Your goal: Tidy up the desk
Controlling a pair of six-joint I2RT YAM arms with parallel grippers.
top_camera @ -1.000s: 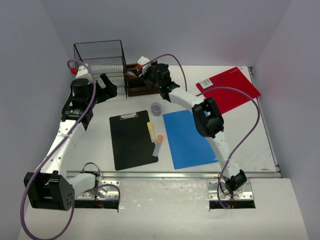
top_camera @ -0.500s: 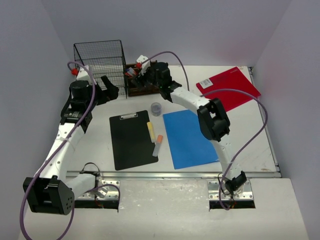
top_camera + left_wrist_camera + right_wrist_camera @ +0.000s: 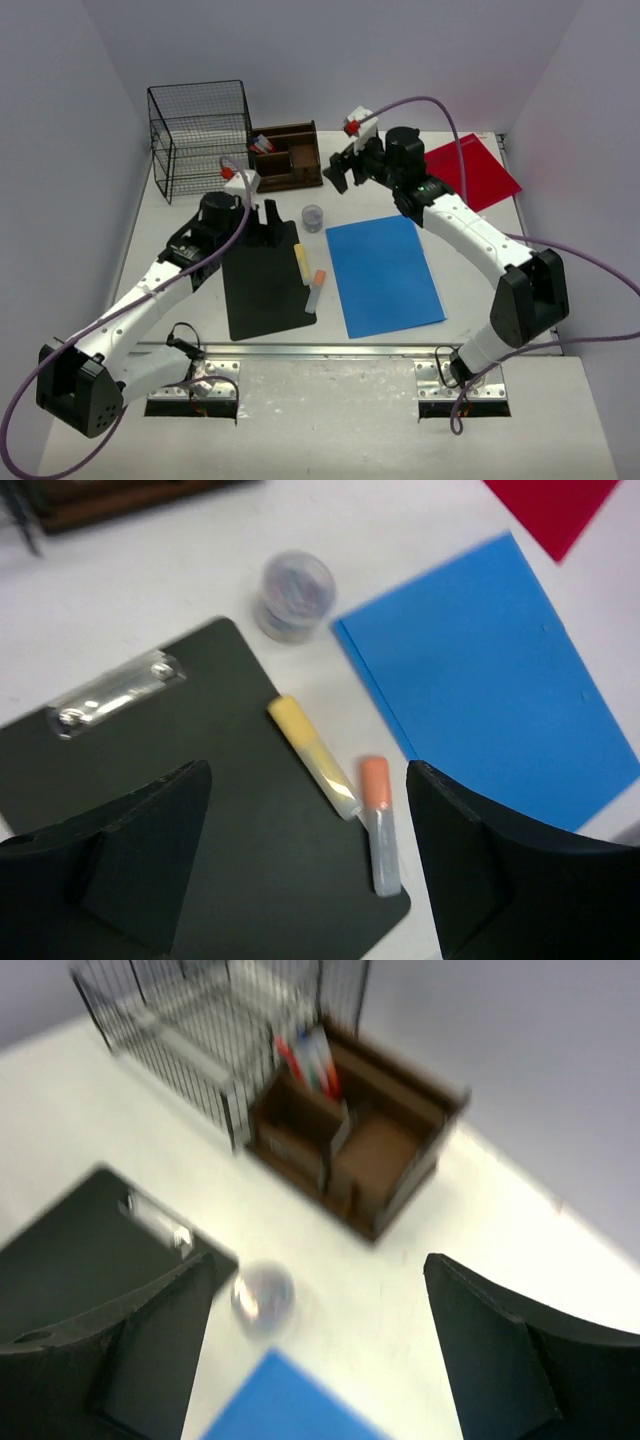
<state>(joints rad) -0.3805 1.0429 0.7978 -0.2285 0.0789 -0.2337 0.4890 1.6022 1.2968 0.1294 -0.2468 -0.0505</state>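
The white surface [image 3: 195,305] fills most of the overhead view, with a silver rail along its near edge where both arms are bolted. Everything else stands or lies on it.

At the far left corner stands a black wire basket [image 3: 200,125]. A blue folder [image 3: 385,275] lies flat right of centre. A red folder [image 3: 480,170] lies at an angle near the far right corner, apart from the blue one. A black clipboard [image 3: 265,290] lies left of the blue folder, its metal clip at the far end.

The left arm [image 3: 150,300] reaches in from the near left. Its jaws stand open and empty over the clipboard's far right part. The right arm [image 3: 470,230] stretches toward the far side. Its jaws are spread wide, hold nothing, and hang above bare surface just right of the organizer.

The brown wooden organizer [image 3: 290,160] sits just right of the basket, with red and blue pens upright in its left compartment. A small clear jar [image 3: 313,217] stands between the clipboard's far right corner and the blue folder's far left corner.

A yellow marker [image 3: 301,262] lies on the clipboard near its right edge. An orange-capped marker [image 3: 317,290] lies just beyond its near end, across the clipboard's right edge.
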